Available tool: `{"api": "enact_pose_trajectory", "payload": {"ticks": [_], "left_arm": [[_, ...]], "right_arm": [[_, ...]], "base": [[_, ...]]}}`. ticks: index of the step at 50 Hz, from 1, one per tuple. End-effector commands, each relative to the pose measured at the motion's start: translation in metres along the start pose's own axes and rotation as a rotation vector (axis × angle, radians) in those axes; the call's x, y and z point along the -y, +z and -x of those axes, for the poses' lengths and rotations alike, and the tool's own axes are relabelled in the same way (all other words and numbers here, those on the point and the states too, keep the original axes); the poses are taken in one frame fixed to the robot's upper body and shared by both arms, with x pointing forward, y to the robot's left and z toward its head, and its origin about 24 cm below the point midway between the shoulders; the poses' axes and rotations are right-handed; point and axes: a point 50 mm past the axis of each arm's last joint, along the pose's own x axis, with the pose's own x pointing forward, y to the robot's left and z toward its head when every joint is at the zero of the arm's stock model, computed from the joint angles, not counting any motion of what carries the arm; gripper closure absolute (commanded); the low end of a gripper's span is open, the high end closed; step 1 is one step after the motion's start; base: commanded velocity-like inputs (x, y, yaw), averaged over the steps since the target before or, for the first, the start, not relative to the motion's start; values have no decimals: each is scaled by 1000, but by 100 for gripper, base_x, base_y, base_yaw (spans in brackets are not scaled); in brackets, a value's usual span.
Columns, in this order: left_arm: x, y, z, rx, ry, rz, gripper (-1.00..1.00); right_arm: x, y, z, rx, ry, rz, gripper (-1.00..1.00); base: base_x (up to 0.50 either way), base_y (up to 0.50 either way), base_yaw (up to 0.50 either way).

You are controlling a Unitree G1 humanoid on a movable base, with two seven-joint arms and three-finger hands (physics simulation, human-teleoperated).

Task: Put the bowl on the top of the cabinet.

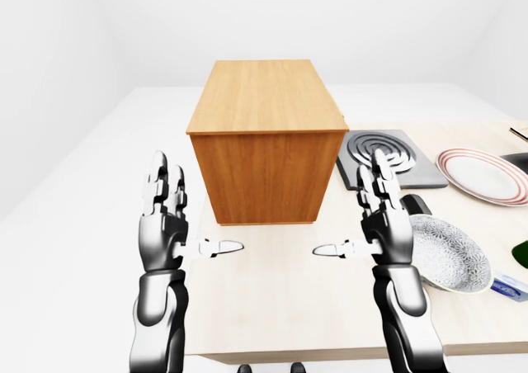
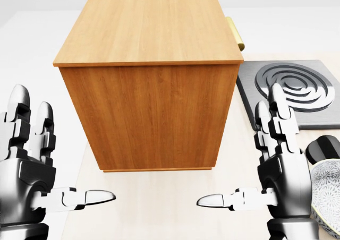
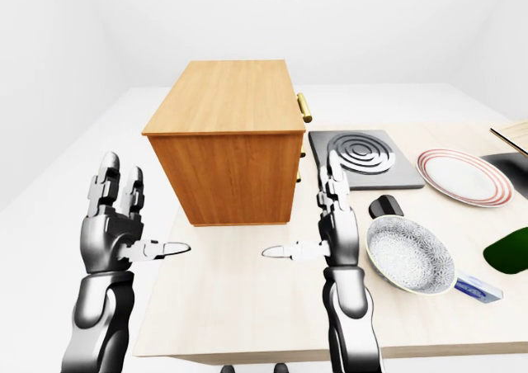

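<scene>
While both arms rise from the bottom of the eye views, the left hand [image 1: 162,224] and the right hand [image 3: 332,228] stand palm-inward with fingers close together and upright, thumbs pointing toward each other across a bare stretch of table [image 1: 280,307]. Neither hand holds or touches anything.

Just right of the right hand in the right-eye view lies the bowl [image 3: 410,260], a shallow grey dish with a fine speckled pattern, resting on the table and tilted slightly toward the camera. It sits apart from the fingers, with the forearm passing beside its left rim. A small dark object [image 3: 384,205] lies near the bowl's upper edge; what it is cannot be told.

Between the two hands and farther up the view stands the cabinet [image 3: 224,154], a wooden box with its plain side facing the camera and its flat top bare. A brass handle [image 3: 304,107] shows on its right side.

Right of the cabinet sits a grey hotplate [image 3: 357,158] with concentric rings, and beyond that a white plate [image 3: 458,176] with a red-striped rim. A dark green object [image 3: 510,249] reaches in from the right edge, with a small blue-and-white item [image 3: 477,289] just below it beside the bowl.
</scene>
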Motion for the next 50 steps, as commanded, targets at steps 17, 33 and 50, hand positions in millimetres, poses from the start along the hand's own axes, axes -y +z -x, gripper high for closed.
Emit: {"api": "enact_pose_trajectory", "payload": {"ticks": [17,33,50], "left_arm": [[0,-21,3,-88,2,-3,-100],[-2,-40,6,-169,4,1,-100],[-1,-14,3,-62,7,-13,-100]], "right_arm": [[45,22,21,13,-31,252,-100],[90,4,68,-238,-3,348,-100],[132,22,89,-325,-34,494,-100]], "base": [[0,0,0],[0,0,0],[0,0,0]]}}
